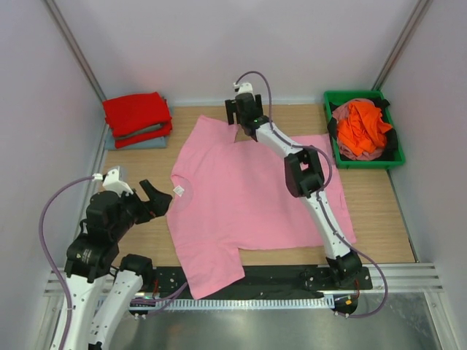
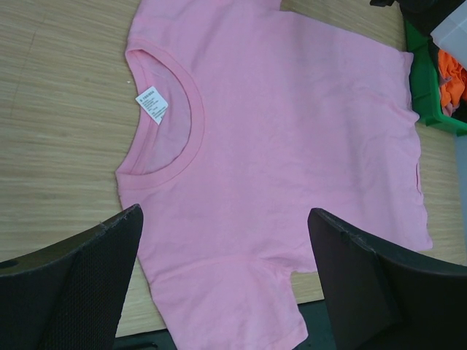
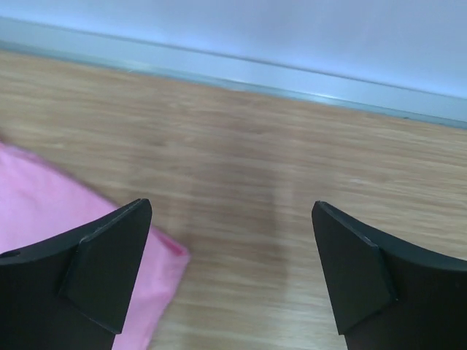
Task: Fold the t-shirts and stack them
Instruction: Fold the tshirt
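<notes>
left pincer (image 2: 225, 213) wide, empty | right pincer (image 3: 233, 205) wide, empty | pink t-shirt (image 1: 248, 197) flat

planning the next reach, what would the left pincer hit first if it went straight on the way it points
Most likely the pink shirt; the open left pincer aims at it with nothing in between, though depth is unclear.

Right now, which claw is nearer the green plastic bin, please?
Right. The right claw is at the far edge, left of the green plastic bin; the left claw, left of the pink fabric t-shirt.
</notes>
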Available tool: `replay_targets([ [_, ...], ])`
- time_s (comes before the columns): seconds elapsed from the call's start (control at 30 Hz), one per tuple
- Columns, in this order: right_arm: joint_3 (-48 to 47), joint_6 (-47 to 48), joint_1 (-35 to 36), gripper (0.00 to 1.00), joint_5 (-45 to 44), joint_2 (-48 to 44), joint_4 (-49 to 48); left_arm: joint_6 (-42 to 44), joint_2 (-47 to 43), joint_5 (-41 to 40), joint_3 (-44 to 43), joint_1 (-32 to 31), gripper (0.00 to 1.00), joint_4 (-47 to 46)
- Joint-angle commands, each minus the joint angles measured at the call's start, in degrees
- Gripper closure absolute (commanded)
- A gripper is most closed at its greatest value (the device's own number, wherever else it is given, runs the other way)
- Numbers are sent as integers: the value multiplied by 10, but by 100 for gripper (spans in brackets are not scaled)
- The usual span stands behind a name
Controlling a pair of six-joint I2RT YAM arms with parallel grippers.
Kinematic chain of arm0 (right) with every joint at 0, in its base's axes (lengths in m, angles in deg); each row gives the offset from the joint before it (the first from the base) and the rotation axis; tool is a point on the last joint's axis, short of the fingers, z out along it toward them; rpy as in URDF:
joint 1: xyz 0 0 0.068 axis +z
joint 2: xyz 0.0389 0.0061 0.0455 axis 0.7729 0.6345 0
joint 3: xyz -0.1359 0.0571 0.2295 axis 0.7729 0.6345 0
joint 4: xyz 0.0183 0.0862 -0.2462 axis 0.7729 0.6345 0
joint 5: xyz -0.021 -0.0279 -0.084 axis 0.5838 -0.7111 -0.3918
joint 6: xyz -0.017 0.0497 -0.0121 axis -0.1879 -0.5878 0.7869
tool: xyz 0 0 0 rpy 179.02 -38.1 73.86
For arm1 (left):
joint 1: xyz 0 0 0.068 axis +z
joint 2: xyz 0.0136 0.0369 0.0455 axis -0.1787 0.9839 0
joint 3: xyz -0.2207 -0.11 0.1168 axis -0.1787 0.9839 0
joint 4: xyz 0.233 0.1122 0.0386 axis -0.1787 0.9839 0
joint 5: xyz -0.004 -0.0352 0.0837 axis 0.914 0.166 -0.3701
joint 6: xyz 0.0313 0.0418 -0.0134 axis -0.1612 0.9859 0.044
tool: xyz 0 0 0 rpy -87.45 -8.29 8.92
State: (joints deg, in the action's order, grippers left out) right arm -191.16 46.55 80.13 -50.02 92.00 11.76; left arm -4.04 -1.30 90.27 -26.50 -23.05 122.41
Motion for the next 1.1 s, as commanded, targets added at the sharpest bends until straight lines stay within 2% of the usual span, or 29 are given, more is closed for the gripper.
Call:
replay_targets([
  [0.0,-21,2,-2,0,-35,-35,-48,1,10,10,-1,4,5,-8],
  [0.17,67,8,-2,0,-71,-114,-46,-1,10,8,2,5,5,-14],
  [0.27,127,-5,1,0,-82,-222,-25,-5,24,-14,9,5,5,-22],
  [0.33,203,-22,2,0,-86,-318,-5,-5,40,-26,11,5,6,-29],
  [0.37,234,-28,2,0,-85,-351,19,-4,69,-44,8,5,6,-31],
  [0.47,371,-57,1,0,-82,-481,61,-33,144,-28,-4,5,5,-56],
  [0.5,441,-67,-1,0,-83,-515,72,-44,169,-9,-6,5,6,-66],
  [0.53,470,-96,-5,0,-84,-560,85,-64,190,12,-10,4,6,-78],
  [0.6,531,-124,-37,0,-50,-597,144,-75,255,25,-13,-1,7,-126],
  [0.63,548,-138,-54,0,0,-608,158,-78,275,24,-18,-6,7,-143],
  [0.73,594,-168,-99,0,69,-634,228,-78,377,-4,-55,-41,7,-198],
  [0.83,634,-178,-97,4,90,-673,254,-77,455,-26,-102,-94,7,-183],
  [0.93,715,-220,-69,4,120,-771,230,-94,455,-91,-119,-175,5,-159],
  [1.03,766,-268,-5,2,56,-860,251,-140,415,-119,-108,-268,4,-77],
  [1.07,781,-279,10,2,27,-876,261,-158,400,-133,-87,-328,4,-37],
])
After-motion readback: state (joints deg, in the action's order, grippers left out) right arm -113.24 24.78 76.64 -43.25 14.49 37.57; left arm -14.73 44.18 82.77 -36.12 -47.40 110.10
